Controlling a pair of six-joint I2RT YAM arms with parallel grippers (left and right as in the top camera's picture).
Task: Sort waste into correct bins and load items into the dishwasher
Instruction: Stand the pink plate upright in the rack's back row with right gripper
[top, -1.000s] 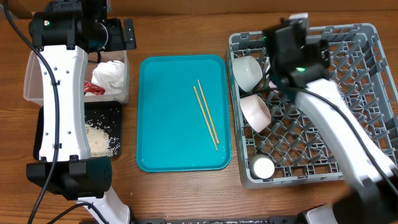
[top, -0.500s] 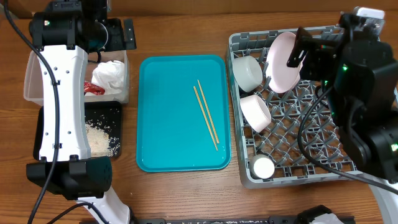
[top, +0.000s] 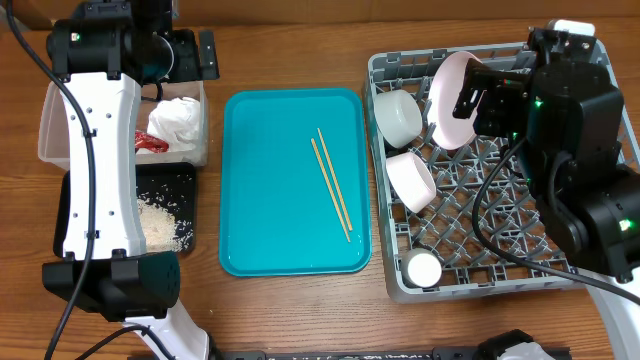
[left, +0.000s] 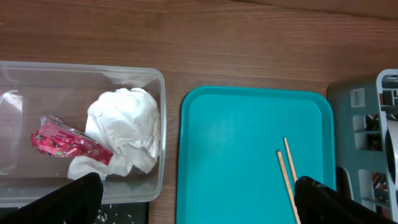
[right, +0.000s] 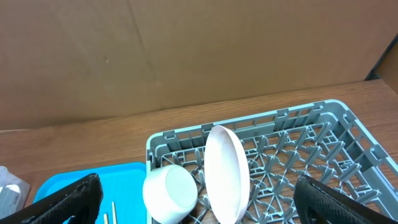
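Note:
Two wooden chopsticks (top: 330, 185) lie on the teal tray (top: 270, 220). The clear tub (top: 50, 120) holds the white napkin (top: 178, 120) and the red wrapper (top: 150, 141). Rice (top: 165, 225) is scattered in the black tray (top: 185, 180). In the grey rack (top: 470, 287), a pink plate (top: 450, 98) stands on edge beside two bowls (top: 398, 115) (top: 412, 180) and a small cup (top: 422, 269). My left gripper (left: 199, 205) hangs open above the gap between tub and tray. My right gripper (right: 202, 205) is open and empty, raised above the plate (right: 227, 174).
The rack fills the right side of the table, with upright pegs across its right half under my right arm (top: 580, 130). The left arm (top: 95, 150) lies over the tub and black tray. A brown cardboard wall (right: 186, 50) stands behind the table.
The right arm has risen higher above the rack, uncovering the pink plate standing on edge. The left arm has not moved.

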